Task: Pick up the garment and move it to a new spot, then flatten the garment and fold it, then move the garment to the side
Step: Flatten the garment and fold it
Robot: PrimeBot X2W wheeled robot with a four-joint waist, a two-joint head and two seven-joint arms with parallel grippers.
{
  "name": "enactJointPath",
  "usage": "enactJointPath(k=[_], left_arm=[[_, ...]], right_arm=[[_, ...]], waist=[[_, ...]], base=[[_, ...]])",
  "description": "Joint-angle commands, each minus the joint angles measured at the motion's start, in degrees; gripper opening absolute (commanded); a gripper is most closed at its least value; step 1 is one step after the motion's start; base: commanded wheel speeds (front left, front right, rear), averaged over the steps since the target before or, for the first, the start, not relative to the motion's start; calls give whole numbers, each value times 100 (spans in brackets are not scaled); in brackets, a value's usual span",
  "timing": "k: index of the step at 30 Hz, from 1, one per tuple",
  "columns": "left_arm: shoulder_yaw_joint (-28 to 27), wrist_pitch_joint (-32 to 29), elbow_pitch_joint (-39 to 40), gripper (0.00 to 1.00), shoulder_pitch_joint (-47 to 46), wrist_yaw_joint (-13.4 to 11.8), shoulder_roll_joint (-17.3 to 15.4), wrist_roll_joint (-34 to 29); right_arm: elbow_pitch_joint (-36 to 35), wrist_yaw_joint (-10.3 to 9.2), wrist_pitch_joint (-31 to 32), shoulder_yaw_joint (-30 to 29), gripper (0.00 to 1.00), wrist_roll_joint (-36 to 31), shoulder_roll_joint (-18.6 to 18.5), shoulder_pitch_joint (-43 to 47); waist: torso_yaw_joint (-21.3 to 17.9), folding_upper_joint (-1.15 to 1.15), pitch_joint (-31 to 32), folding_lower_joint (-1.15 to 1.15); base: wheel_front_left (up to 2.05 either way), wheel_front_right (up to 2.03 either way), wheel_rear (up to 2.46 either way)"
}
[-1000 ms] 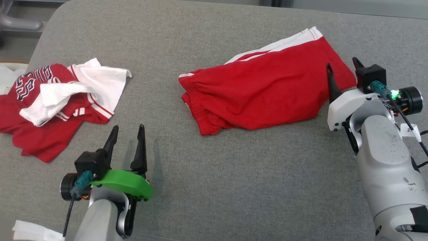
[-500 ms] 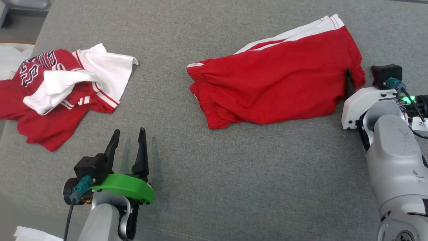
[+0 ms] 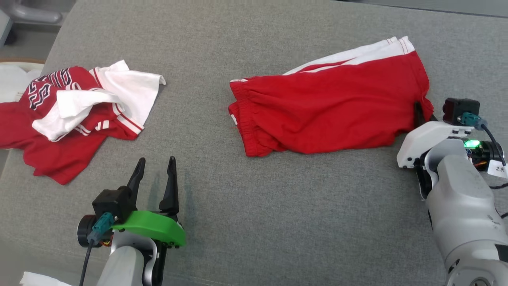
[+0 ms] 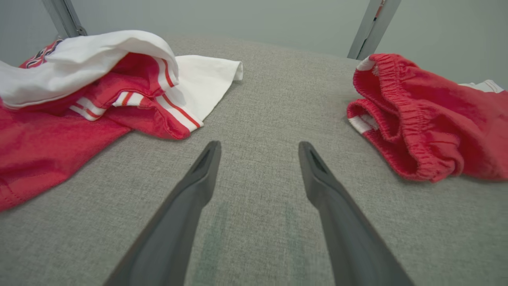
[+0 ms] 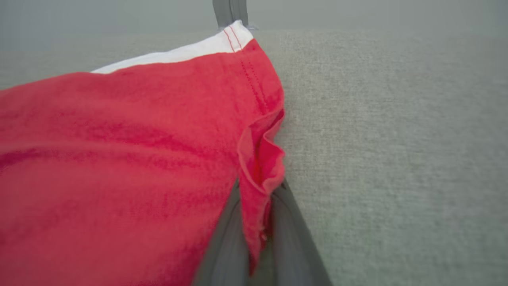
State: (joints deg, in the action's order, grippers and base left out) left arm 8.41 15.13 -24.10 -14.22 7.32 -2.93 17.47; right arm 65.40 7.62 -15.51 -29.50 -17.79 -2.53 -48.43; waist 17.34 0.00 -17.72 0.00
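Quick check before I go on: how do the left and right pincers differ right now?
The left pincer stands open; the right pincer is shut. The left pincer holds nothing, with grey surface showing in its gap; the right pincer grips a fold at the hem of the red shorts. Both are dark and long-fingered.

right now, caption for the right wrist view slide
Right pincer shut on the hem of red white-trimmed shorts on a grey fabric surface.

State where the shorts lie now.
In the head view, the shorts lie right of centre on the grey surface, their right hem pinched in the right end effector.
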Motion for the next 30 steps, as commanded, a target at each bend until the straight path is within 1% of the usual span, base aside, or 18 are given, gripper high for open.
enactJointPath(k=[1,3,9,14,19,22,24,26,28,30], left_arm=[[-6,1,-14,100,122,26,-7,-40],[34,1,-27,100,211,26,-6,-115],[68,1,-90,100,598,26,-11,-236],[183,2,-110,100,946,-35,-10,-258],[367,1,-75,100,1199,-118,-10,-256],[419,1,-45,100,1253,-132,-10,-224],[425,1,-16,100,1280,-128,-10,-216],[411,1,-8,100,1279,-121,-10,-220],[416,1,-22,100,1233,-104,-10,-229],[391,1,-67,100,1176,-99,-11,-151]], right_arm=[[-28,-24,71,-18,0,165,-75,370],[-309,-24,55,71,0,528,-68,543],[-1142,-19,38,718,0,1630,-55,1571],[-1634,-18,38,965,0,2137,-52,2395],[-1947,-18,37,861,0,2347,-53,2977],[-2164,-18,36,867,0,2315,-54,3069],[-2386,-18,36,1066,0,2285,-45,2974],[-2596,-17,36,1380,0,2430,-42,2800],[-2795,-18,36,1830,0,2586,-43,2626],[-2949,-18,36,2316,0,2887,-49,2446]], waist=[[-185,0,285,0],[-266,0,459,0],[-543,0,1047,0],[-689,0,1434,0],[-698,0,1641,0],[-673,0,1637,0],[-662,0,1599,0],[-656,0,1549,0],[-634,0,1508,0],[-588,0,1480,0]], base=[[0,0,0],[0,0,0],[0,0,0],[0,0,0],[0,0,0],[0,0,0],[0,0,0],[0,0,0],[0,0,0],[0,0,0]])
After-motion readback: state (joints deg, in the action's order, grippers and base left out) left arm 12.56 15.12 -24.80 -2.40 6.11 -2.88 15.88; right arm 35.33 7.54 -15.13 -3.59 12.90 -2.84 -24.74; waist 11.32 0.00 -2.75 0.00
